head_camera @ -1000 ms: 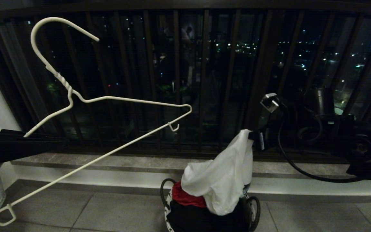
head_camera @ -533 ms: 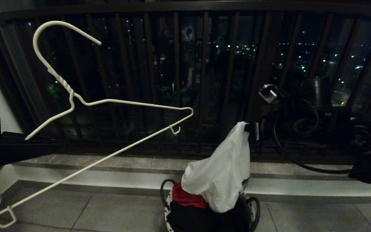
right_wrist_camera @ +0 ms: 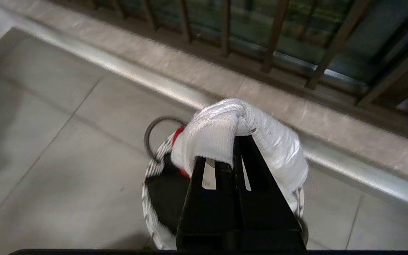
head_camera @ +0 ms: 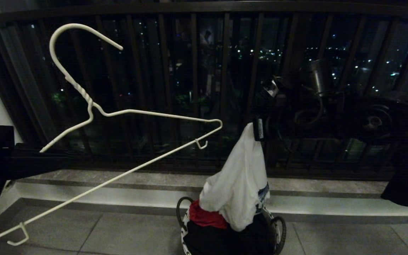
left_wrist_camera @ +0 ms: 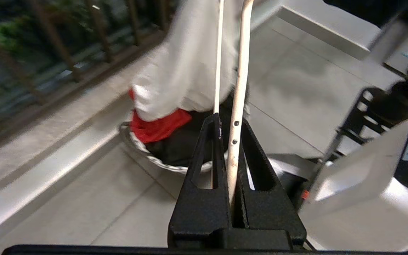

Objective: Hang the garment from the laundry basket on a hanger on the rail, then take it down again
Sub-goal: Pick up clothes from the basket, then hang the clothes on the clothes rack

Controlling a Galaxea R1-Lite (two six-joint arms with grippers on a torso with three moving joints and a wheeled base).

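Gripping the white cotton T-shirt [head_camera: 237, 184] above the small round black-and-white basket [head_camera: 190, 226], the right hand [head_camera: 257, 129] must next thread it onto the thin white wire hanger [head_camera: 126, 117] clenched in the left hand [left_wrist_camera: 229, 141].

The right gripper [head_camera: 255, 128] rose and shifted leftward, drawing the garment [head_camera: 237, 184] taller out of the laundry basket [head_camera: 278, 226]. The hanger [head_camera: 126, 117] shifted slightly rightward with the left gripper [head_camera: 44, 156].

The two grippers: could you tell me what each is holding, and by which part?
Left gripper holds the hanger by one shoulder end; right gripper pinches a bunched fold of the T-shirt.
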